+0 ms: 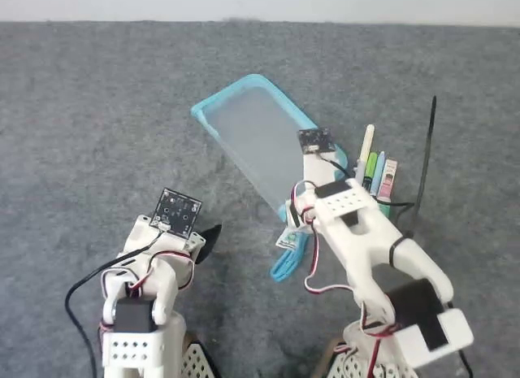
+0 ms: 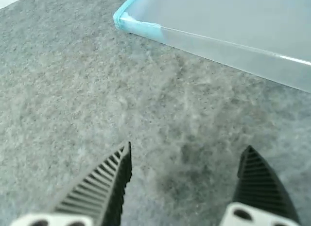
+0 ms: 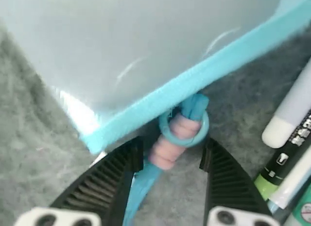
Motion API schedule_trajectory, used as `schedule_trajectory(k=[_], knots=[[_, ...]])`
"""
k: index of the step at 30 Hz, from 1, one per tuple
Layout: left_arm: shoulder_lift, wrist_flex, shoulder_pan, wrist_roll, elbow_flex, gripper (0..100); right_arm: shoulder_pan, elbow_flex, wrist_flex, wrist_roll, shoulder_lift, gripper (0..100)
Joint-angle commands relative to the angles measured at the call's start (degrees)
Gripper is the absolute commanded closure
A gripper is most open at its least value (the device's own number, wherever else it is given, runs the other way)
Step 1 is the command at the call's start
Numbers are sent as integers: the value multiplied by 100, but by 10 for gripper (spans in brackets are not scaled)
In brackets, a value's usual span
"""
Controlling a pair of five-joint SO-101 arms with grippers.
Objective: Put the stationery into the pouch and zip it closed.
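Likely lab bench: grey felt mat (image 1: pixel 89 110)

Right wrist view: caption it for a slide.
Open jaws straddle the pink zipper pull of the translucent turquoise-edged pouch, beside capped markers.

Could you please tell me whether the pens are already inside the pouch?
No, the pens lie on the grey mat beside the pouch, outside its blue edge.

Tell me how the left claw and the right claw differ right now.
Place: the left claw hangs over the grey mat, short of the pouch; the right claw sits at the pouch's blue edge, beside the pens.
Contents: the left claw has nothing between its jaws; the right claw's jaws stand either side of the pink zip pull.
Both claws are open.
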Motion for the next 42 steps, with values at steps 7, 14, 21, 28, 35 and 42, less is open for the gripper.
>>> schedule_trajectory(k=[7, 14, 21, 28, 35, 42], knots=[[-88, 88, -35, 97, -48, 665, 119, -325, -585, -237, 48, 812], [-88, 185, -35, 97, -48, 665, 110, -316, -593, -202, 57, 954], [-114, 158, -35, 97, -48, 665, 154, -369, -92, 1011, -57, 991], [-123, -132, -9, 158, -716, 665, 171, -835, 1244, 2532, -1499, 991], [-9, -9, -44, 1073, -1763, 666, -207, -756, 1868, 2980, -3495, 992], [2084, 237, 88, 1196, -3451, 666, -1534, -774, 1982, 3349, -4013, 992]])
